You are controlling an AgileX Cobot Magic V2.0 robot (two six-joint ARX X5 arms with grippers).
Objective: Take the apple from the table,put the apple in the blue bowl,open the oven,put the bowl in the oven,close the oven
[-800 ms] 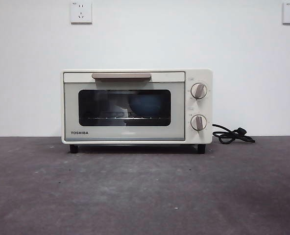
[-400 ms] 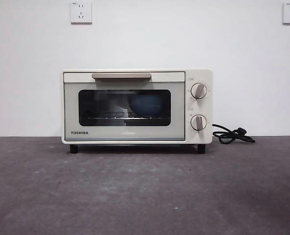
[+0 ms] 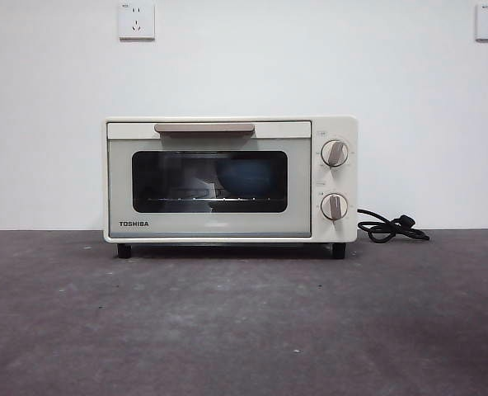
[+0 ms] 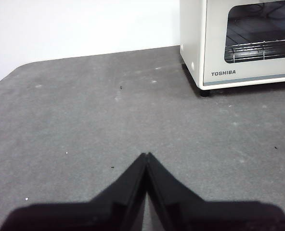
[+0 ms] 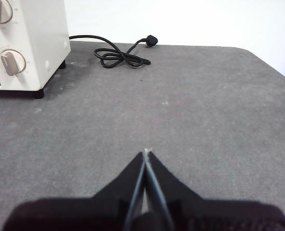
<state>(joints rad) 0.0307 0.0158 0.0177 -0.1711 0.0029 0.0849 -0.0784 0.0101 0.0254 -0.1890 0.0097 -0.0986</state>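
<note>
Oven: we find the cream-white Toshiba toaster oven (image 3: 231,180) at centre frame in the front view, its dark glass door (image 3: 209,181) closed flush and the tan bar handle (image 3: 204,128) across the top.
Bowl: we make out the deep round blue bowl (image 3: 246,176) behind the glass, right of the window's centre, sitting on the wire rack (image 3: 207,199).
Apple: the red apple is not discernible; we judge it lies inside the bowl, but glass and rim hide it.
Left gripper: the left gripper (image 4: 146,156) hangs over bare dark grey mottled table (image 3: 244,322), lower centre of its wrist view, jaws pressed together on nothing.
Right gripper: the right gripper (image 5: 146,153) likewise, tips meeting, empty, well apart from the oven.
Progress: we judge every step complete.
Risk: little remains; a door not fully latched could drop open, and we cannot confirm the latch here.
Risk: the coiled black cord (image 3: 391,226) lies right of the oven, a snag for an arm sweeping low.
Hidden: the oven's far side is cut off in each wrist view; both arms are absent from the front view.
</note>
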